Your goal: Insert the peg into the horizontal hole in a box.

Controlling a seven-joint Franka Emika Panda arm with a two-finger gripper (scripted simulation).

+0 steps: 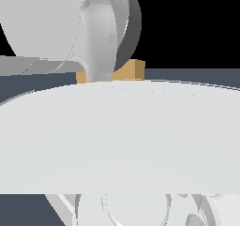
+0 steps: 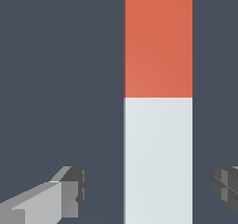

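The claw [image 2: 149, 190] stands wide, one finger [image 2: 69, 190] on each side of the peg [image 2: 158, 125], neither touching it. The peg lies flat on the desk [image 2: 60, 79] between them, its pale half in the gap and its orange half reaching ahead. The gap looks uneven, so closing may nudge the peg askew. The box [image 1: 131, 71] sits far beyond, mostly hidden by the arm; its hole cannot be seen, so alignment is unknown.
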